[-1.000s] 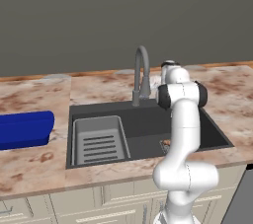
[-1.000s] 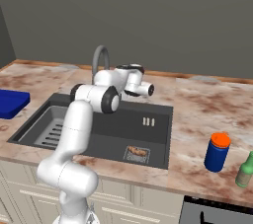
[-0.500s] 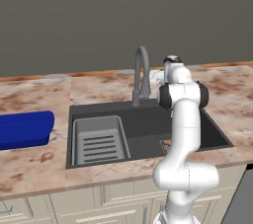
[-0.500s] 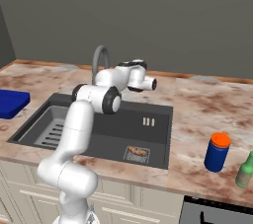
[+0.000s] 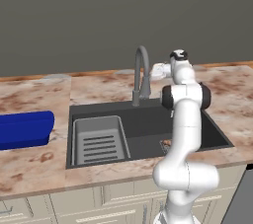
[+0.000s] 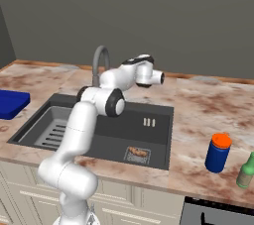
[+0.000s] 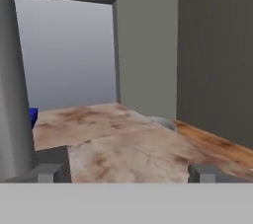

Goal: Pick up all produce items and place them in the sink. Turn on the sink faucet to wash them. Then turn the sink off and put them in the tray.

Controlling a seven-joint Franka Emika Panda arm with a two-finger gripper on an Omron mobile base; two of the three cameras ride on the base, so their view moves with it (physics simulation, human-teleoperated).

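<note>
small lumpy orange-brown produce piece [image 6: 138, 153] on sink [image 6: 159, 147] drain grate

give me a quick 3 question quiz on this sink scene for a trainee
1. True or false: the produce lies in the sink.
2. Which thing sits left of the sink on the counter? A) tray B) kettle C) pan
3. Fill in: the gripper stands ____ beside the faucet.

Key
1. True, on the drain grate.
2. A, the tray.
3. Open, holding nothing.
</note>
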